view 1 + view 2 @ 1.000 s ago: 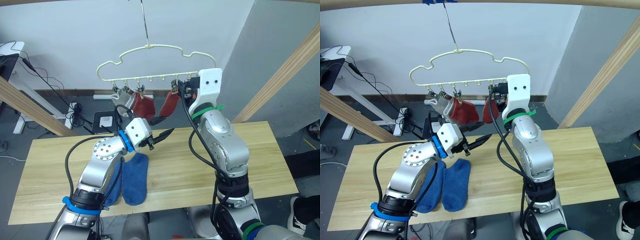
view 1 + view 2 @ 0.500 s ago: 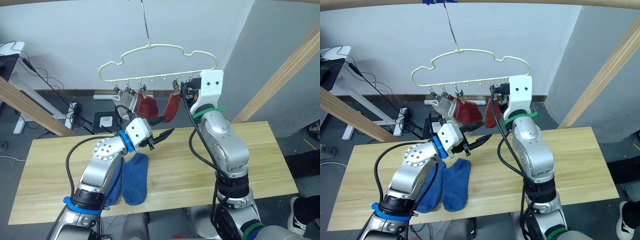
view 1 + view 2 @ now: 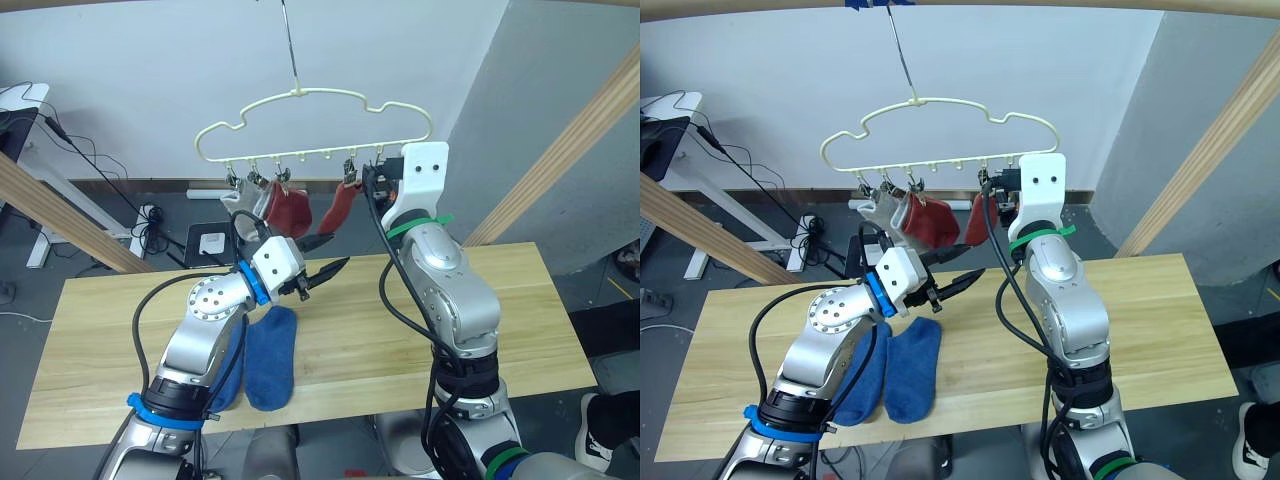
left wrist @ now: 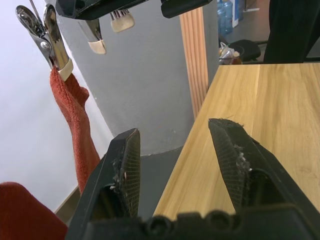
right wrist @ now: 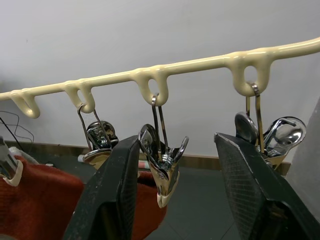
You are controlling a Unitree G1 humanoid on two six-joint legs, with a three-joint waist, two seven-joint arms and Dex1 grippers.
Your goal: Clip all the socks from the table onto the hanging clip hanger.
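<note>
While two blue socks lie side by side on the table below the left arm, the left gripper hovers above the tabletop with its fingers spread and nothing between them. Just above it hangs the clip hanger, carrying two grey socks and two rust red socks. Raised to the hanger's row of clips, the right gripper stands apart around a bare clip, empty.
</note>
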